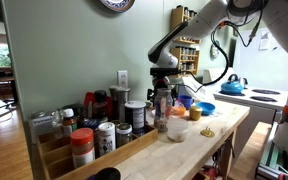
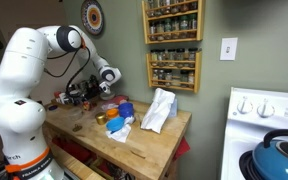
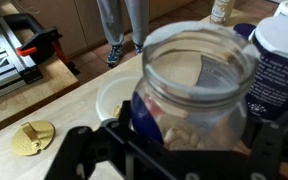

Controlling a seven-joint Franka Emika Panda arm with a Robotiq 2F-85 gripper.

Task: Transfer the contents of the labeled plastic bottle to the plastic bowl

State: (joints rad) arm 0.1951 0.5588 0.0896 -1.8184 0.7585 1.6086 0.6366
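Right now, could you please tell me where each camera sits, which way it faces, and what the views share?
An exterior view: at the counter's end, looking along the wooden counter past jars to the gripper; the arm shows.
An exterior view: off the counter's side, facing the spice rack and stove; the whole arm shows.
Wrist view: looks down into the labeled plastic bottle, the plastic bowl just past it; fingers show.
Shared: both exterior views show the blue kettle.
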